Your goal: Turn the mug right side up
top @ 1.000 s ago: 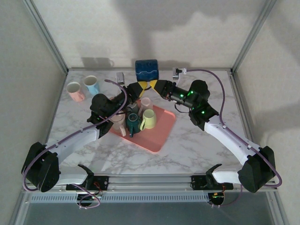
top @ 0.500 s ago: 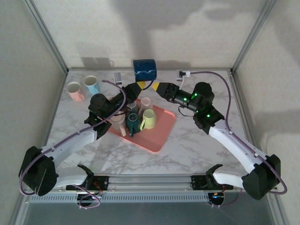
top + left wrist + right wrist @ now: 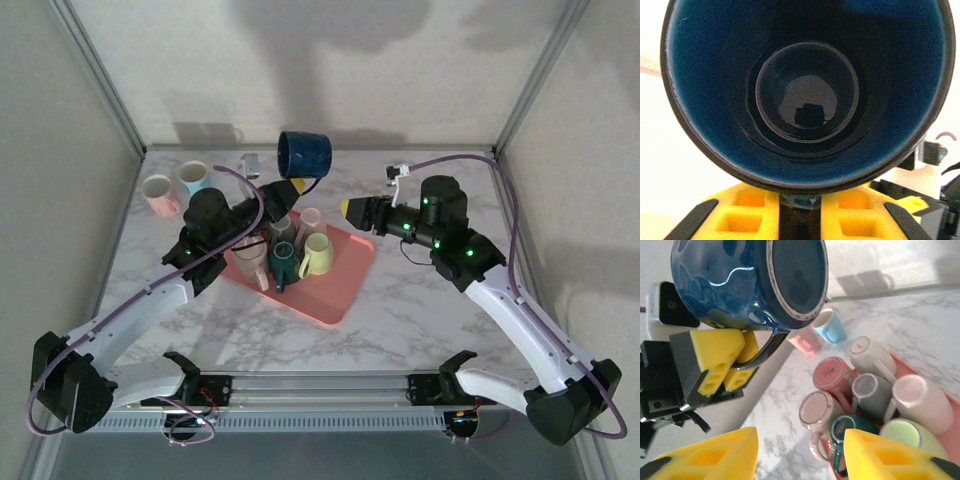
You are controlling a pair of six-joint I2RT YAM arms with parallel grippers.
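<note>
The dark blue mug [image 3: 303, 153] hangs in the air over the back of the table, tipped on its side. Its mouth [image 3: 805, 95] faces the left wrist camera and its base [image 3: 796, 275] faces the right one. My left gripper [image 3: 292, 187] is shut on the mug's handle [image 3: 765, 347], the yellow pads [image 3: 715, 357] pinching it from below. My right gripper [image 3: 350, 208] stands open to the right of the mug, apart from it, with nothing between its fingers [image 3: 705, 455].
A pink tray [image 3: 340, 290] at the table's middle holds several upside-down mugs [image 3: 832, 375]. A pink mug [image 3: 160, 195] and a light blue mug [image 3: 193, 180] stand upright at the back left. The table's right half has free room.
My right gripper has opened, let go of the blue mug and drawn back to the right. The left gripper has carried the mug slightly left and turned it a little.
</note>
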